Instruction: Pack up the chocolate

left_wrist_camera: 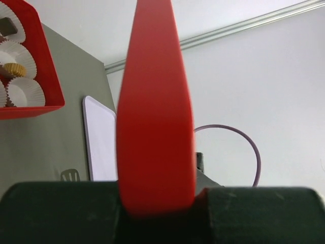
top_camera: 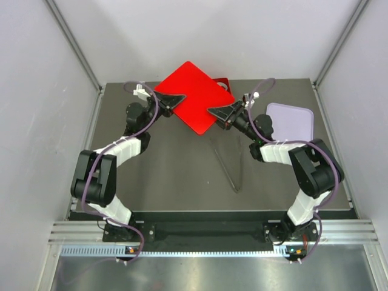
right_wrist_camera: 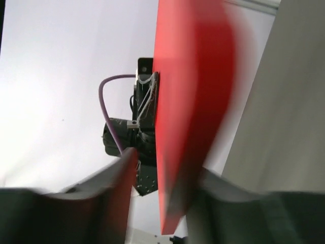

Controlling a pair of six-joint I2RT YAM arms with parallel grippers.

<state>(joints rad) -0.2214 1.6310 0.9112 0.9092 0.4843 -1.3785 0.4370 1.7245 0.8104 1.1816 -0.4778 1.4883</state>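
Note:
A flat red lid (top_camera: 194, 97) hangs tilted over the back of the table, above a red box (left_wrist_camera: 43, 66). In the left wrist view the box holds white fluted paper cups (left_wrist_camera: 23, 91), and one holds a tan-orange chocolate (left_wrist_camera: 14, 69). My left gripper (top_camera: 176, 99) is shut on the lid's left edge (left_wrist_camera: 155, 127). My right gripper (top_camera: 212, 111) straddles the opposite corner. Its jaws are open: the lid (right_wrist_camera: 188, 101) lies against the right finger (right_wrist_camera: 218, 188), with a gap to the left finger (right_wrist_camera: 119, 178). From above, the lid hides almost all of the box (top_camera: 223, 82).
A pale lilac tray (top_camera: 291, 121) lies at the back right, also seen beyond the lid (left_wrist_camera: 101, 142). A pair of tongs (top_camera: 227, 160) rests on the grey table in front of the right arm. White walls close in the left, right and back.

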